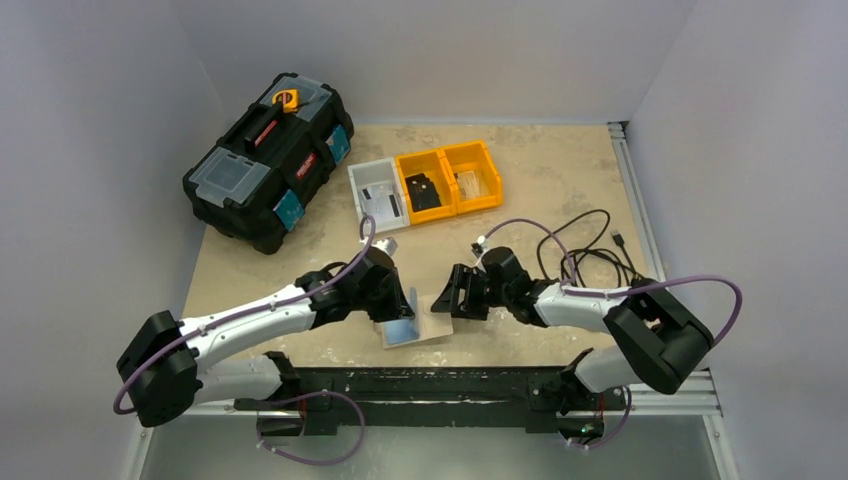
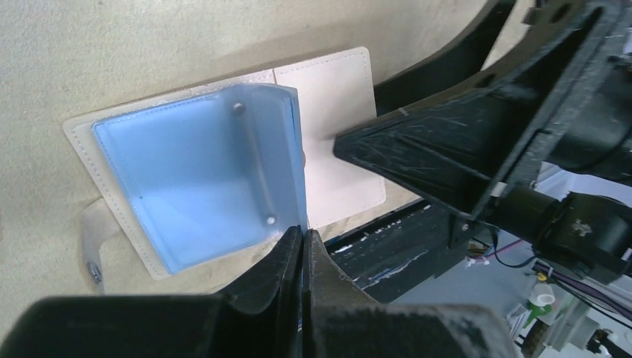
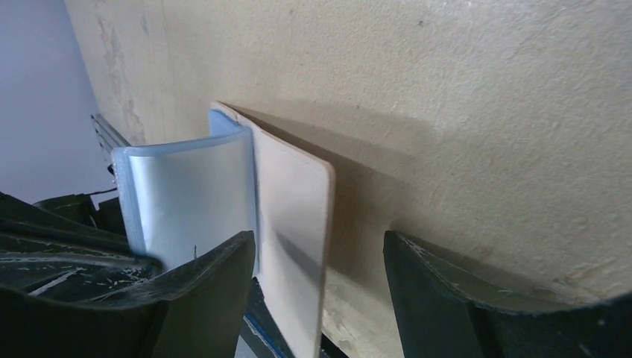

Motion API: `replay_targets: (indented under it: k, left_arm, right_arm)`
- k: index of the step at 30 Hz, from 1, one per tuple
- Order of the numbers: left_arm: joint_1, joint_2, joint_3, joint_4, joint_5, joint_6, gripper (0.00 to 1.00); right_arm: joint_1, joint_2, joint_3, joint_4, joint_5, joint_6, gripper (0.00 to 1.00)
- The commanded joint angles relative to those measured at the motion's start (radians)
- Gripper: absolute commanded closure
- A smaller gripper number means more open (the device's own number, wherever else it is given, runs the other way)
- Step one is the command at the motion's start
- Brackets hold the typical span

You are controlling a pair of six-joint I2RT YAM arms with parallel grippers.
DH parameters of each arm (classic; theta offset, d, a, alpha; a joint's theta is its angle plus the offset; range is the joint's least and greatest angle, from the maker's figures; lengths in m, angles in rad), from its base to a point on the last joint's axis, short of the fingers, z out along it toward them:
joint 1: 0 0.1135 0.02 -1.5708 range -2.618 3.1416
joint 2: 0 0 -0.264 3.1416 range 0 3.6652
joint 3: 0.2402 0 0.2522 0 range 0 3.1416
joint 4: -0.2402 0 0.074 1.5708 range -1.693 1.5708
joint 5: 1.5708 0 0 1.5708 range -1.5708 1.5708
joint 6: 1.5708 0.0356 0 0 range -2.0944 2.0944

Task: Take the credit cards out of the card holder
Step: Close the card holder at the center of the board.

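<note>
The card holder [image 1: 412,330] lies open near the table's front edge, a beige stitched cover [image 2: 339,112] with a pale blue plastic sleeve [image 2: 186,171] inside. My left gripper [image 2: 304,233] is shut on the edge of the sleeve's blue flap [image 3: 186,194] and holds it upright. From the right, my right gripper [image 3: 317,239] stands open, its jaws either side of the edge of the cover's beige right panel [image 3: 294,194], touching nothing. In the top view the left gripper [image 1: 403,300] and the right gripper [image 1: 445,297] face each other over the holder. The credit cards are hidden.
A black toolbox [image 1: 268,160] sits at the back left. A grey bin [image 1: 378,195] and two yellow bins [image 1: 447,178] stand behind the holder. A black cable [image 1: 590,245] coils at the right. The black base rail [image 1: 420,385] runs just beyond the table's edge.
</note>
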Motion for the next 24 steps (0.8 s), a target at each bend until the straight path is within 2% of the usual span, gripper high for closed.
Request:
replay_targets:
  k: [1,3,5,11,13,17,21,24]
  left_arm:
    - [0.013,-0.050,0.004,0.050,0.026,-0.025,1.00]
    - [0.015,-0.054,0.006,0.044,0.027,-0.022,1.00]
    - [0.017,-0.055,0.002,0.041,0.027,-0.020,1.00]
    - [0.023,-0.052,-0.026,0.042,0.024,-0.020,1.00]
    - [0.027,-0.045,-0.034,0.029,0.021,-0.014,1.00]
    - [0.029,-0.031,-0.043,-0.004,0.002,0.001,0.99]
    - [0.031,-0.033,-0.044,-0.042,-0.031,0.016,0.76]
    - [0.031,-0.039,-0.037,-0.088,-0.081,0.030,0.66]
  right_arm:
    - [0.012,0.023,-0.021,0.094,-0.031,0.037,0.37]
    - [0.013,0.033,-0.024,0.110,-0.036,0.046,0.41]
    - [0.014,0.034,-0.026,0.117,-0.036,0.055,0.49]
    - [0.012,0.000,-0.022,0.109,-0.019,0.070,0.90]
    - [0.013,-0.028,-0.018,0.092,-0.008,0.067,0.98]
    - [0.013,-0.079,-0.003,0.032,0.022,0.045,1.00]
    - [0.014,-0.122,0.028,-0.073,0.065,0.001,1.00]
    - [0.014,-0.159,0.052,-0.155,0.100,-0.035,1.00]
